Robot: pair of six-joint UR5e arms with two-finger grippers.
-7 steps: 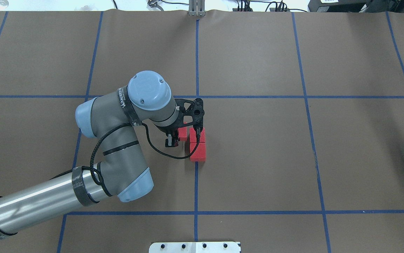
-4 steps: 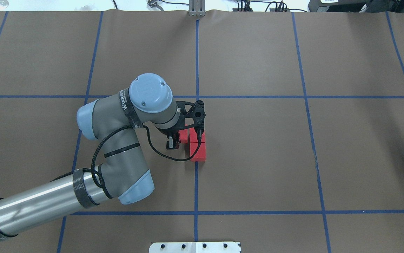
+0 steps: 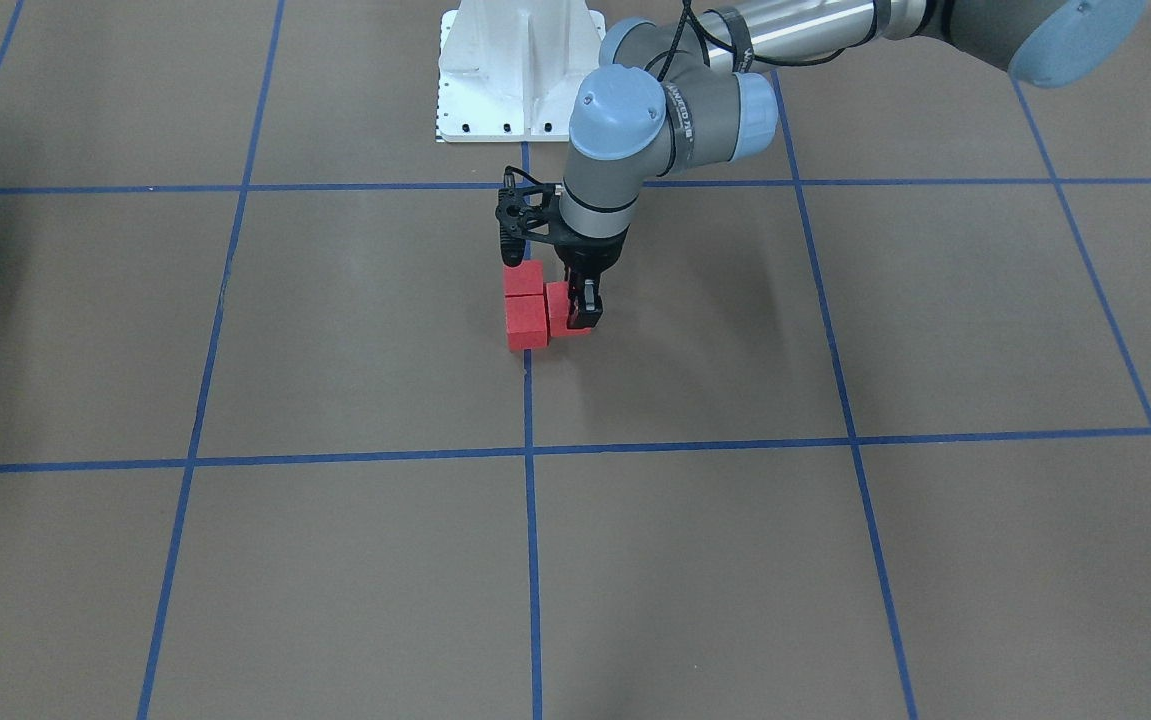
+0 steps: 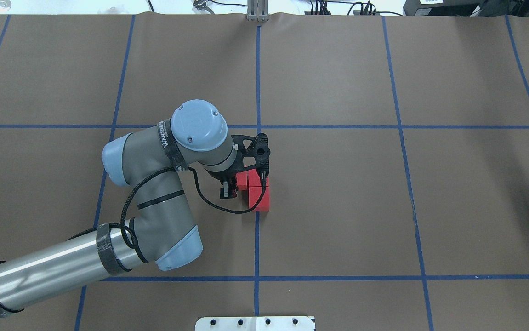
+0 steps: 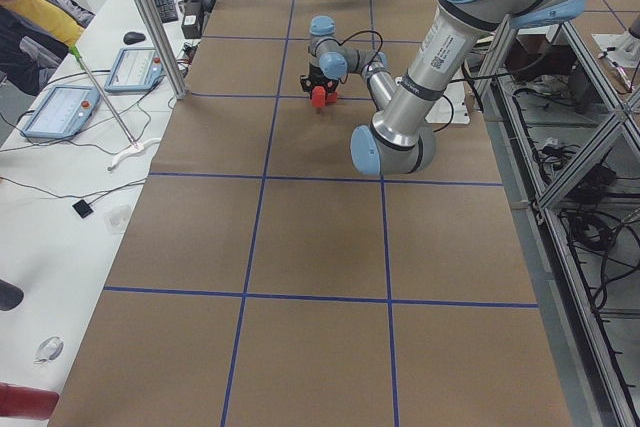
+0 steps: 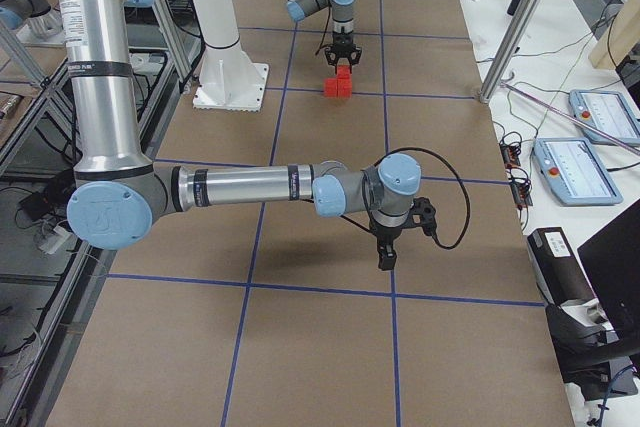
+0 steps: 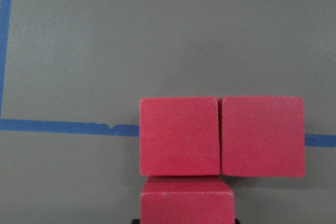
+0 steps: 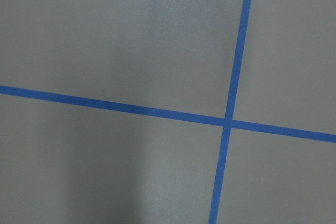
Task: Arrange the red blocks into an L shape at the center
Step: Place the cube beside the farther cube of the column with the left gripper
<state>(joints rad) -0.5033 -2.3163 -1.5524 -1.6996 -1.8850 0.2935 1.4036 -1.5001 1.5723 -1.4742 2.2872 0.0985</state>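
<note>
Left pincer [image 3: 575,312] seemingly holds the 3rd red block [image 7: 186,200] just above the table, beside one of the 2 other blocks [image 7: 179,136]; lower it, open gently, lift straight.

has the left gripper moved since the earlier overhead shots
Yes. In the overhead view the left gripper, shut on a red block, has slid slightly down and right, away from the horizontal tape line and toward the vertical tape line.

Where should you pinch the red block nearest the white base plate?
Come from above and pinch the end block on its two bare faces either side of the tape line; another face presses against its neighbour.
</note>
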